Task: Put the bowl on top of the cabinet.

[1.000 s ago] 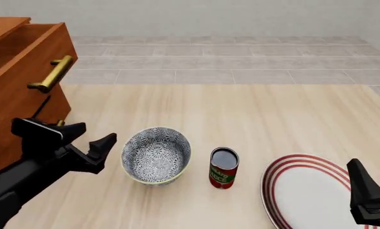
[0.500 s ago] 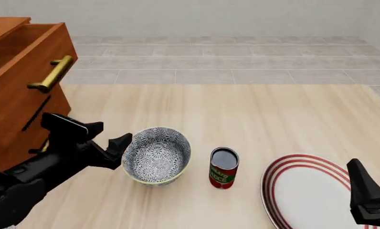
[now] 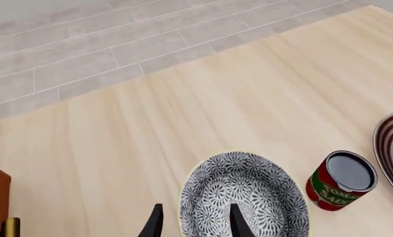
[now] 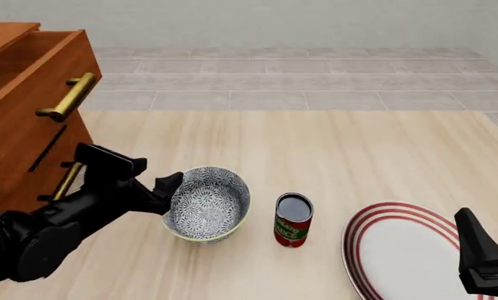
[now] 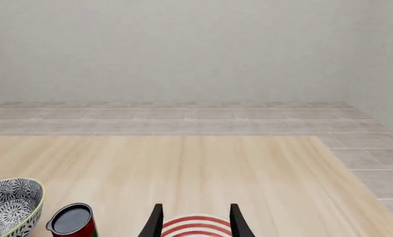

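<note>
1. bowl (image 4: 206,203), patterned in grey-blue and white, sits on the wooden table (image 4: 333,156) just right of the left gripper (image 4: 141,178), with a tomato sauce can (image 4: 293,220) beside it and a red-ringed plate (image 4: 399,250) further right.
2. left gripper, jaws spread apart and holding nothing, is at the bowl's near-left rim; the left wrist view shows one fingertip (image 3: 236,222) over the bowl's inside and the other outside the wall, so the rim appears to lie between them.
3. right gripper (image 5: 193,222) hangs over the plate, jaws parted and empty, well apart from the bowl.
4. cabinet (image 4: 24,112), reddish-brown with brass bar handles, stands at the table's left; its top runs out of frame at upper left.
5. step in hand looks like the grasp: the fingers should settle lower so the rim sits deep between them, then close squarely across the wall, not at a slant, so the bowl does not tip or slide toward the can.
6. lift to follow calls for a straight rise, keeping the bowl level and clear of the protruding handle (image 4: 68,97) before swinging left over the cabinet top.
</note>
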